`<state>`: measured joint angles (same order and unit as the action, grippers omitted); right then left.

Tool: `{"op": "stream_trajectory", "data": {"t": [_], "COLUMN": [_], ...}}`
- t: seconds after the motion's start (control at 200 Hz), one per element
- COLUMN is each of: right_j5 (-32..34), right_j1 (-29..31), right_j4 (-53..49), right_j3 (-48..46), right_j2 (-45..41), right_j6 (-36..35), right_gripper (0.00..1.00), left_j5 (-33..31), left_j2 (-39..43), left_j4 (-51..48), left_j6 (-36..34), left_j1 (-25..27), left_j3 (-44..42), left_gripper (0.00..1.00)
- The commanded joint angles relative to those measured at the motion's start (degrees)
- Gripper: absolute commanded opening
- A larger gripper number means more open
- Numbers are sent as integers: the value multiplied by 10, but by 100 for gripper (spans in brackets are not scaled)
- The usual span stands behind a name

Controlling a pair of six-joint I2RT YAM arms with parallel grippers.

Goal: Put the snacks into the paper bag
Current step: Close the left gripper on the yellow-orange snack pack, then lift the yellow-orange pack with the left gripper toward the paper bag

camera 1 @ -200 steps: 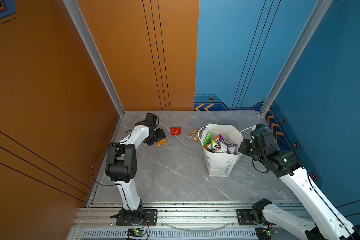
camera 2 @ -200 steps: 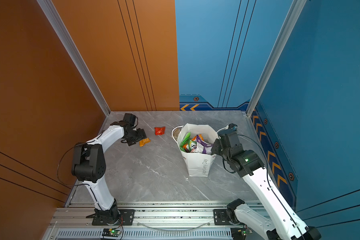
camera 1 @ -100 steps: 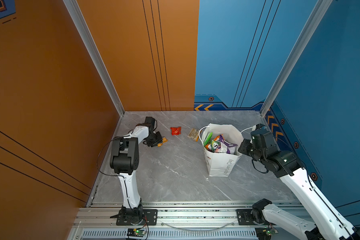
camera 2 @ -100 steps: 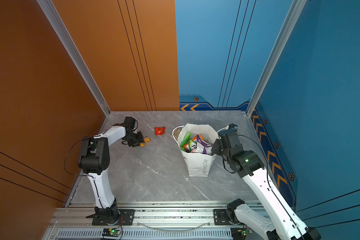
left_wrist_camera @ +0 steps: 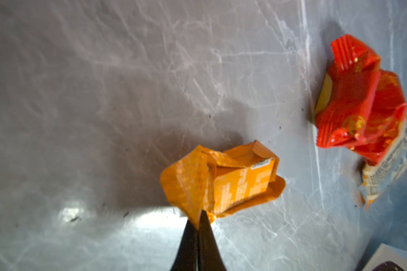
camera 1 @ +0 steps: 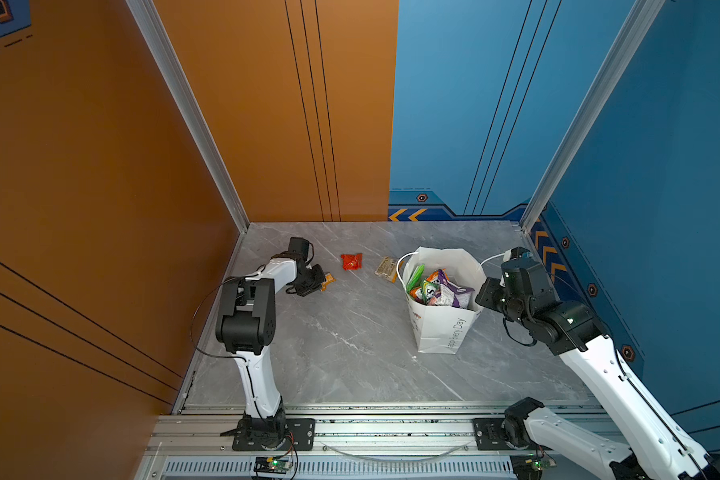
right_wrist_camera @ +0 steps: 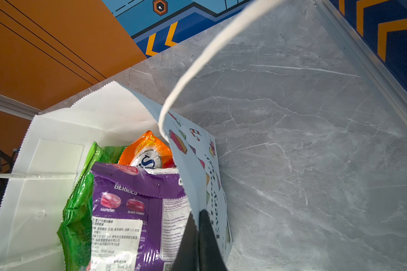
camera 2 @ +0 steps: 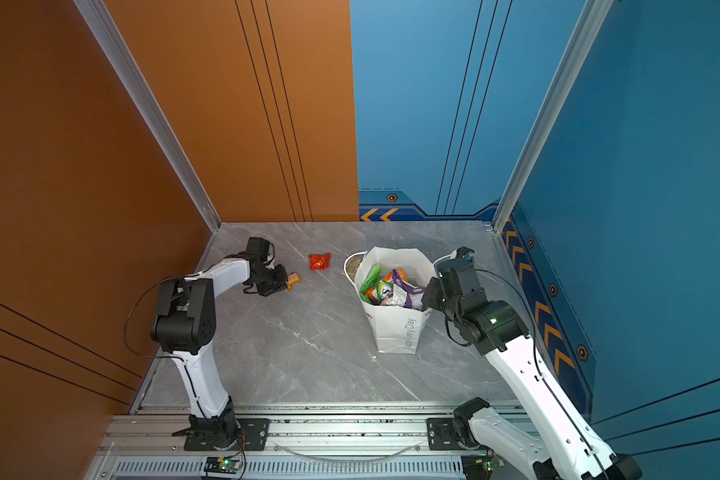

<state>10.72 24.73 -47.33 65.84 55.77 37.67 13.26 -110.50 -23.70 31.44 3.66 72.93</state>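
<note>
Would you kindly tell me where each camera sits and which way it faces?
Both top views: high in front, looking down at the table; left arm, right arm show.
Left wrist: arm-mounted, looks along the left gripper, shut on the orange packet.
Right wrist: arm-mounted, looks along the right gripper, shut on the paper bag.
Shared: the orange packet, in left wrist and both top views.

I count three snacks loose on the grey marble tabletop, all toward its far edge: one small crumpled orange foil packet, one crumpled glossy red packet and one flat tan packet. There is one tall white paper bag with two white cord handles. Inside it I make out at least three: one glossy green packet, one orange candy bag and one purple packet. Any beneath them I cannot count.
</note>
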Motion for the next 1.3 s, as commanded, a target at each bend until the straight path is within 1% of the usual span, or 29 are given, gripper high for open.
{"op": "stream_trajectory", "data": {"t": [0.0,0.105,0.15,0.17,0.23,0.26,0.46,0.571,0.641,0.731,0.821,0.921,1.101,1.196,1.291], "right_j5": [-12,-11,-10,-9,-8,-8,-2,-2,-3,-1,1,0,-2,-4,-4], "right_j1": [3,5,6,7,7,8,10,10,13,20,22,23,27,29,31], "right_j4": [-4,-3,-3,-4,-4,-5,-7,-11,-15,-14,-9,-7,-3,3,6], "right_j3": [13,12,13,13,13,14,6,8,15,11,6,7,11,8,8], "right_j2": [7,7,7,7,6,5,-5,-6,-6,-15,-21,-19,-16,-16,-14], "right_j6": [-3,-3,-3,-3,-3,-3,-3,-3,-3,-3,-2,-4,-7,-6,-5], "right_gripper": [0,0,0,0,0,0,0,0,0,0,0,0,0,0,0], "left_j5": [18,28,33,33,35,34,35,23,9,23,30,23,-16,-26,-18], "left_j2": [65,110,128,135,162,175,278,344,380,429,493,568,691,732,747], "left_j4": [50,93,106,111,123,148,189,193,163,138,133,91,42,22,10], "left_j6": [21,40,46,48,52,54,75,79,70,71,87,100,120,126,128], "left_j1": [2,2,3,3,4,3,0,10,15,8,12,28,49,52,58], "left_j3": [-55,-120,-135,-160,-193,-210,-302,-344,-366,-402,-436,-450,-450,-437,-410], "left_gripper": [0,0,0,0,0,0,0,0,0,0,0,0,0,0,0]}}
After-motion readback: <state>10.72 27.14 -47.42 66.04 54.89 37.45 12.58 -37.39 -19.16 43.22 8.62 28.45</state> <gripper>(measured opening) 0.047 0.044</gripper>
